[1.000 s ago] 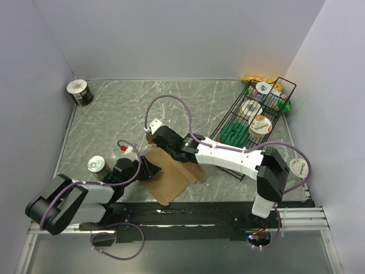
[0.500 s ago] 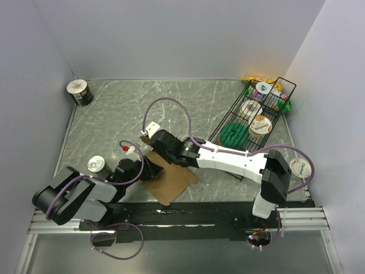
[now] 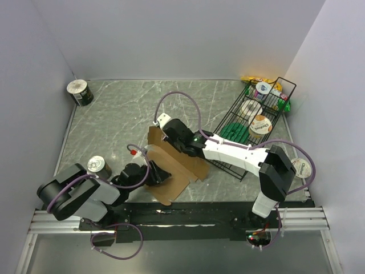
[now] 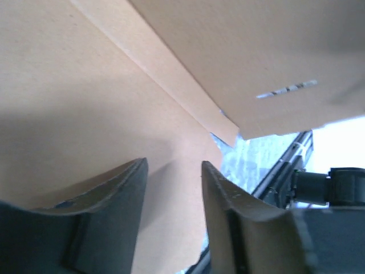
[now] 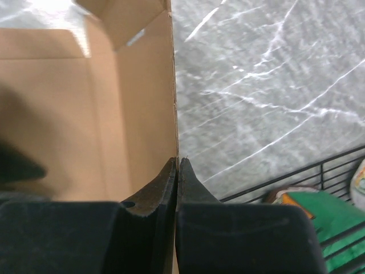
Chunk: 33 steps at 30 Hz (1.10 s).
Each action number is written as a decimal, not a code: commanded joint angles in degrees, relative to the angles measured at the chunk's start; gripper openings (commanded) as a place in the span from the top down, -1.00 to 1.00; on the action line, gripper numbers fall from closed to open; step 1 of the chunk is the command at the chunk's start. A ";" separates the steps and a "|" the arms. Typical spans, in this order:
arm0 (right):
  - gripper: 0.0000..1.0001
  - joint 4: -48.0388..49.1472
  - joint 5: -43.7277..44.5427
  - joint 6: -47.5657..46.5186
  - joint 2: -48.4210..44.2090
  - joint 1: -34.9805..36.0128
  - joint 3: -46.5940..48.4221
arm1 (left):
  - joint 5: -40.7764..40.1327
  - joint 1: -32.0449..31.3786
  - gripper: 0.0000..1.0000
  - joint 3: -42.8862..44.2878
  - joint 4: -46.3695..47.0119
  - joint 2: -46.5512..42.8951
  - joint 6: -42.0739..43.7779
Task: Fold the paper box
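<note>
Paper box (image 3: 177, 171) sits near-centre on the table (image 3: 114, 114), barely started: one panel stands up, the rest lies flat, no walls closed. My right gripper (image 5: 178, 162) is pinched tight on that panel's edge. My left gripper (image 4: 174, 166) is half-spread against the cardboard, gripping nothing.

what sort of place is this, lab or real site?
Most likely a lab test cell, not a real site: plain walls box in a marble-pattern table, and a wire basket holds grocery props.
</note>
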 commanded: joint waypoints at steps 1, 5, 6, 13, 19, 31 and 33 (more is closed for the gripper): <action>1.00 9.83 -3.56 -4.59 -2.88 -2.39 -2.92 | -0.92 -0.46 -0.15 -2.72 1.02 -3.21 -1.79; 1.00 12.20 -7.51 -8.45 -4.12 -4.94 -4.86 | -2.06 3.57 -0.61 2.89 -17.06 -16.21 5.31; 1.00 12.29 -9.52 -9.15 -4.38 -6.07 -5.12 | -2.93 4.89 -0.72 4.30 -21.10 -21.81 7.33; 1.00 12.03 -14.46 -13.37 -4.39 -8.81 -3.99 | 1.62 23.17 -0.93 13.01 -37.40 -25.66 21.67; 1.00 9.84 -17.71 -14.17 -3.85 -10.39 -2.40 | 8.56 28.37 -0.91 13.72 -25.03 -12.30 22.11; 1.00 8.16 -21.23 -14.87 -3.24 -13.20 -1.79 | 13.05 29.34 -0.66 18.10 -17.98 -0.78 25.02; 1.00 8.51 -21.41 -14.70 -3.24 -13.29 -1.87 | 13.49 29.34 -0.62 18.90 -17.11 1.86 24.85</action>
